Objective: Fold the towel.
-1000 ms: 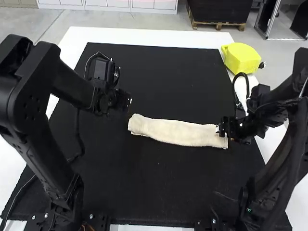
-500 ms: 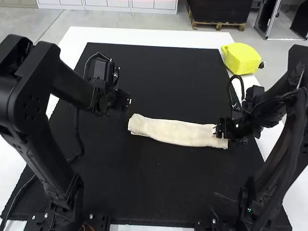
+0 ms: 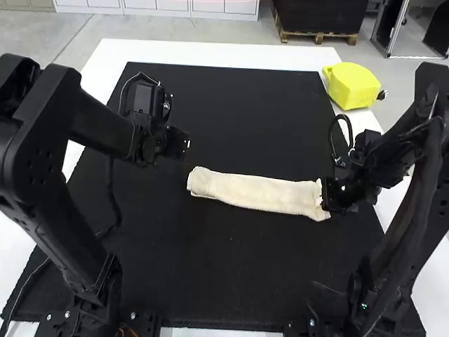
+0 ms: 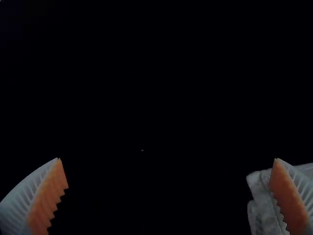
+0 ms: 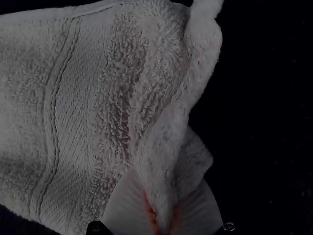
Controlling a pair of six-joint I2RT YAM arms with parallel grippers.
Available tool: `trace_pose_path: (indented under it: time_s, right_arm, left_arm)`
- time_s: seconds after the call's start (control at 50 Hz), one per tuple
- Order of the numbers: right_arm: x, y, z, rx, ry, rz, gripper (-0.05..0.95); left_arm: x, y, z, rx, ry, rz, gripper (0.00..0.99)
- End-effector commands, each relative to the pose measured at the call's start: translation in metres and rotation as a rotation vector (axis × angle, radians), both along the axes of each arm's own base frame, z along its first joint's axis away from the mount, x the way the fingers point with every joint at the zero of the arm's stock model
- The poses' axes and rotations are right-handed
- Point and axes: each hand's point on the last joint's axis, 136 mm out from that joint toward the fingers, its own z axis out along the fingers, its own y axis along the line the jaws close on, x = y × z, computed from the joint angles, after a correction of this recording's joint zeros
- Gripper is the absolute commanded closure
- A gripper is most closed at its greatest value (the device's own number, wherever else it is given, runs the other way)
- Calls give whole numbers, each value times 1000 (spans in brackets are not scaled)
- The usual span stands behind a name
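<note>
The cream towel (image 3: pixel 256 192) lies as a long narrow folded strip across the mat. At its right end is my right gripper (image 3: pixel 328 196). In the right wrist view, the right gripper (image 5: pixel 164 220) is shut on a pinched, bunched part of the end edge of the towel (image 5: pixel 73 98), beyond its woven band. My left gripper (image 3: pixel 184 145) hangs behind and slightly left of the strip's left end. The left wrist view has the left gripper (image 4: pixel 168 161) wide open with nothing between its fingers, and a corner of the towel (image 4: pixel 264 196) beside one finger.
A black mat (image 3: pixel 238 105) covers most of the white table (image 3: pixel 210 50). A yellow object (image 3: pixel 353 85) sits at the table's back right edge. Cables hang beside both arms.
My right gripper moved down onto the towel's right end, closed, and now pinches its edge, which has bunched. The left arm shifted slightly left.
</note>
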Motion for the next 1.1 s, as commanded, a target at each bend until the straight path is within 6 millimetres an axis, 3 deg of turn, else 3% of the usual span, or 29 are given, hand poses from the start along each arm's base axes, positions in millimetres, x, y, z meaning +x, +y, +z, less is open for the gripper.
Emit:
trace_pose_path:
  time_s: [0.0,0.16,0.36,0.54,0.76,0.88,1.08]
  right_arm:
    - [-23,15,-16,69,87,47,923]
    - [-16,-3,-3,96,68,-4,923]
    - [-2,-26,30,95,9,-58,923]
    - [1,-25,50,89,-24,-54,923]
    - [14,4,85,124,-75,-1,923]
    - [19,33,104,163,-99,34,923]
    - [24,87,119,226,-113,103,923]
  left_arm:
    - [9,10,27,-19,-71,35,28]
    - [9,23,30,-14,-74,65,28]
    - [12,29,35,-17,-91,77,28]
    - [12,29,34,-19,-92,75,28]
    - [11,29,32,-18,-88,76,28]
    - [10,29,29,-17,-83,76,28]
    - [7,31,20,-10,-70,82,28]
